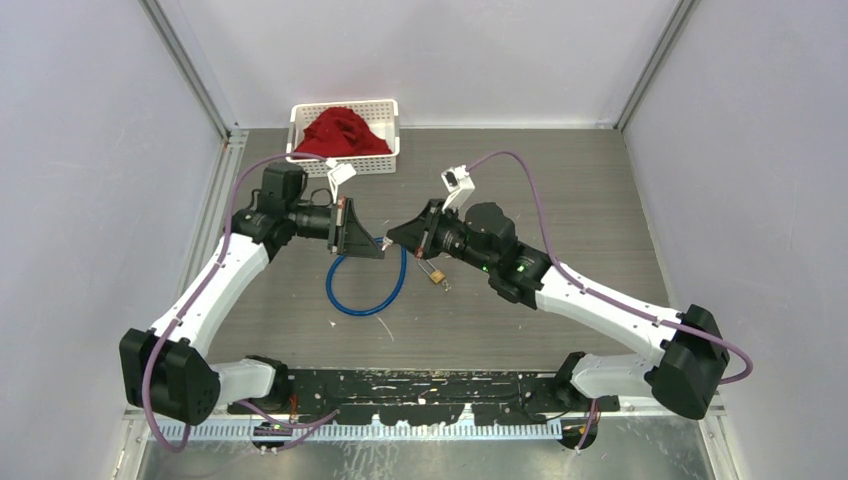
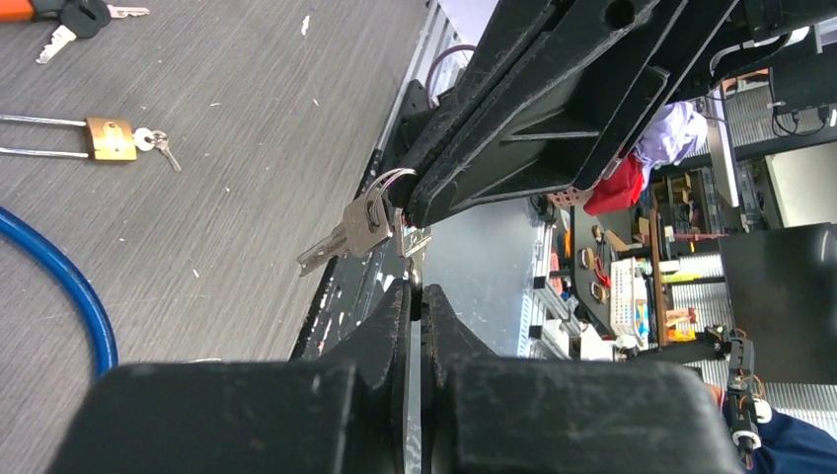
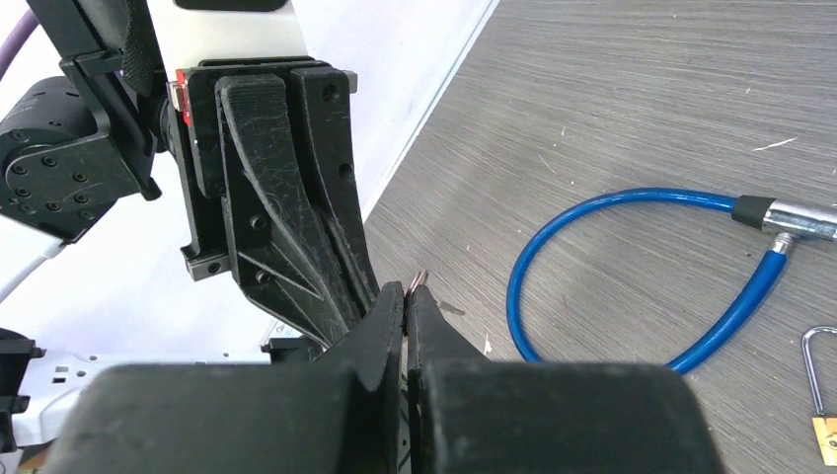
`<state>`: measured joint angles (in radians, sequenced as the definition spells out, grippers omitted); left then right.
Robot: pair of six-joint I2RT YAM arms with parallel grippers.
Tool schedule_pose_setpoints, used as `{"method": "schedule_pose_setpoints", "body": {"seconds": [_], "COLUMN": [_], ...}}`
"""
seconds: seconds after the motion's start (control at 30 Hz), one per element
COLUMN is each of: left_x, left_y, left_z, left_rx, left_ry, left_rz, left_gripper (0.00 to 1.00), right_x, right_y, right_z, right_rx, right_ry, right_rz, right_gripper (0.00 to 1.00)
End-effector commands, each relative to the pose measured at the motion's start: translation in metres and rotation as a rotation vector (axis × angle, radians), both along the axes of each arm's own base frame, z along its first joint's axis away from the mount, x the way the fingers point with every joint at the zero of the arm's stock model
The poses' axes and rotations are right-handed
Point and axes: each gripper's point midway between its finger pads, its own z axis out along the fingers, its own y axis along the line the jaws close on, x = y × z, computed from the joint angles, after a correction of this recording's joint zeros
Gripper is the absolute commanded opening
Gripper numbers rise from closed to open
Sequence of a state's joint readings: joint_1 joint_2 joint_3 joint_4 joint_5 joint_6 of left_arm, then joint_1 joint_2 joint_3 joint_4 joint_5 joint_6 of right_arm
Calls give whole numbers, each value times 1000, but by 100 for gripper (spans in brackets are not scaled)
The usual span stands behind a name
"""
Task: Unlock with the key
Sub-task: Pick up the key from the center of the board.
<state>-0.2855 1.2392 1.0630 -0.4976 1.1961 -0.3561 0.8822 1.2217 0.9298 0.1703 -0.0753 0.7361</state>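
The left gripper (image 2: 415, 294) has its fingers pressed together right beneath the bunch of keys (image 2: 355, 229); whether a key is pinched between them I cannot tell. The right gripper (image 3: 407, 296), tips together, grips the bunch by its ring, so the keys dangle free. This looks like a handover to get one key pointing usefully. Both meet in the air above the far edge of the blue cable loop (image 2: 87, 296). The brass padlock (image 2: 109, 138) lies on the table (image 1: 560, 200) just right of that loop, untouched. A basket (image 1: 300, 115) stands well beyond the loop.
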Motion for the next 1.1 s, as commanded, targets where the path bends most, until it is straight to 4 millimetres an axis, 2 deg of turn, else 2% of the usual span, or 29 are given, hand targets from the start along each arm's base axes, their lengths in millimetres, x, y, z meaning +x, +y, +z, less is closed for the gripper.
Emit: {"method": "schedule_pose_setpoints", "body": {"seconds": [0.0,0.13,0.27,0.4,0.53,0.67,0.73,0.8,0.87,0.9,1.0,1.07], "left_x": [5,3,-2,-5,10,27,39,44,40,36,22,13], "left_y": [4,11,29,61,90,106,102,89,72,66,46,35], "left_z": [9,-1,-22,-44,-46,-25,-3,22,48,47,74,77], "left_rx": [2,72,247,516,767,974,1005,980,908,881,789,744], "left_ry": [-87,-99,-160,-294,-663,-1180,-1457,-1711,-1968,-2076,-2484,-2676], "left_rz": [16,7,-88,-223,-314,-437,-437,-385,-340,-350,-258,-254], "left_gripper": [0,0,0,0,0,0,0,0,0,0,0,0], "right_x": [-4,-7,5,20,27,31,32,32,31,31,26,20], "right_y": [-1,-7,-32,-55,-58,-50,-46,-40,-35,-31,-21,-15], "right_z": [21,10,9,8,8,15,19,24,27,27,34,40], "right_rx": [60,25,9,49,81,140,178,225,273,293,379,425], "right_ry": [-57,-33,-14,15,37,68,76,82,102,123,164,172], "right_rz": [2,23,22,38,65,105,120,145,179,203,260,291], "right_gripper": [9,32,55,57,57,57,57,57,57,57,57,57]}}
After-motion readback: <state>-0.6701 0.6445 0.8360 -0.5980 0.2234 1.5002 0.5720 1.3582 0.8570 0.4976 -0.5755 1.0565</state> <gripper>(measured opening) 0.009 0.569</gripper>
